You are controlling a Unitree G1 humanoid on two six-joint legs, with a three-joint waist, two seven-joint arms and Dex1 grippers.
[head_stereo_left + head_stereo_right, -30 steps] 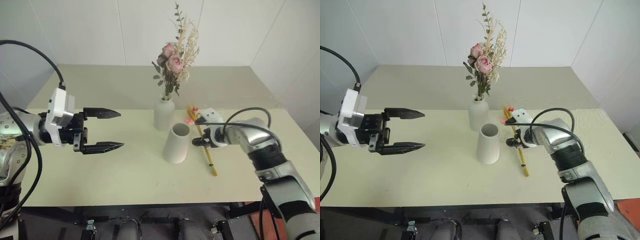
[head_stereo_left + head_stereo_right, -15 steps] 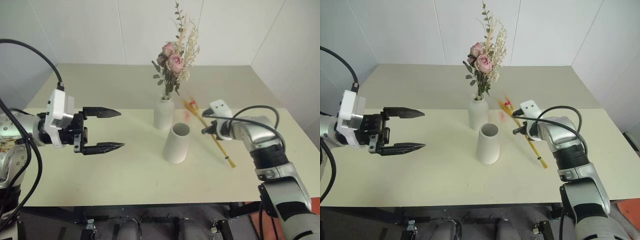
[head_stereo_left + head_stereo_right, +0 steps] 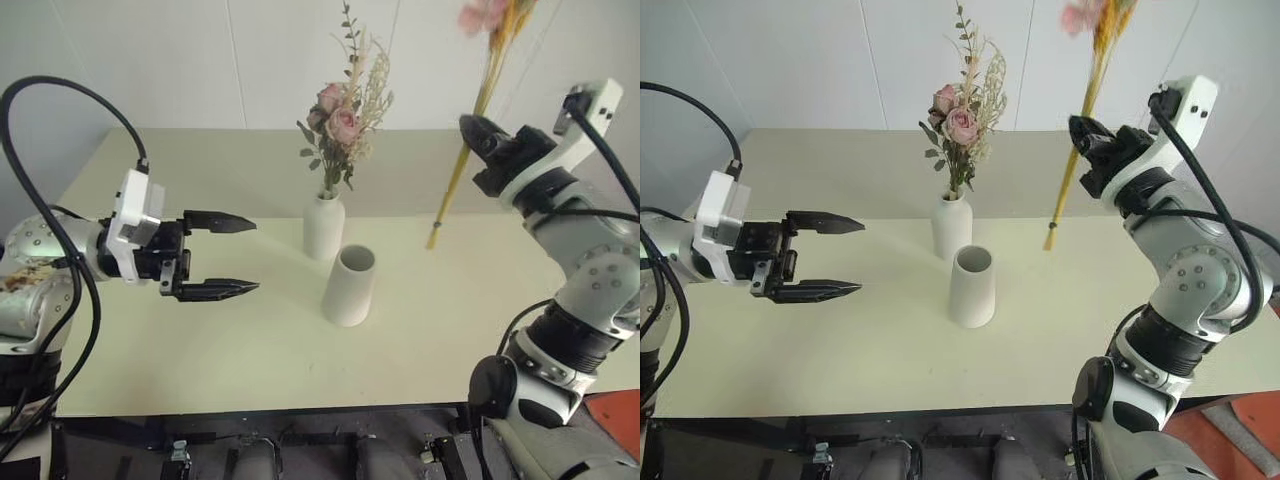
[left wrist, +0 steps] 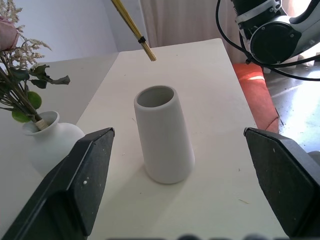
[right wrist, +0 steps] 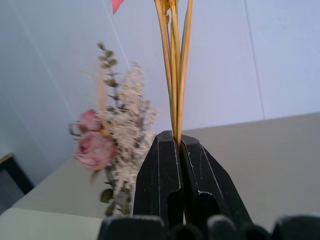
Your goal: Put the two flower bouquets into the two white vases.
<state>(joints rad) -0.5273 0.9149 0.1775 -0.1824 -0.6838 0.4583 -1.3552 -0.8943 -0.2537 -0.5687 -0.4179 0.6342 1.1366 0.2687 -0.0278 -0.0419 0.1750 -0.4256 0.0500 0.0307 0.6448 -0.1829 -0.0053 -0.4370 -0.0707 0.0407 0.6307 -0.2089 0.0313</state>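
Now, right arm: raised high beside the wide-mouthed vase (image 3: 350, 287), forearm bent upward, right gripper (image 3: 470, 127) well above the desk (image 3: 250, 350).
Right fingers: pressed together, pinching the slim bunch (image 3: 470, 140) partway along its stalks.
Slim bunch: long yellow-orange stalks, nearly upright and slightly tilted; pink blossom at the top, cut ends hanging in the air above the desk, to the right of the wide-mouthed vase and clear of it.
Left arm: held level to the left of the wide-mouthed vase, left gripper (image 3: 235, 257) pointing toward it, well apart.
Left fingers: spread wide, holding nothing.
Rose bunch (image 3: 345, 120): dusty-pink roses, green leaves, beige sprigs, standing in the bottle-shaped vase (image 3: 325, 226) just behind the wide-mouthed vase.
Wide-mouthed vase: matte white, upright, mouth empty.
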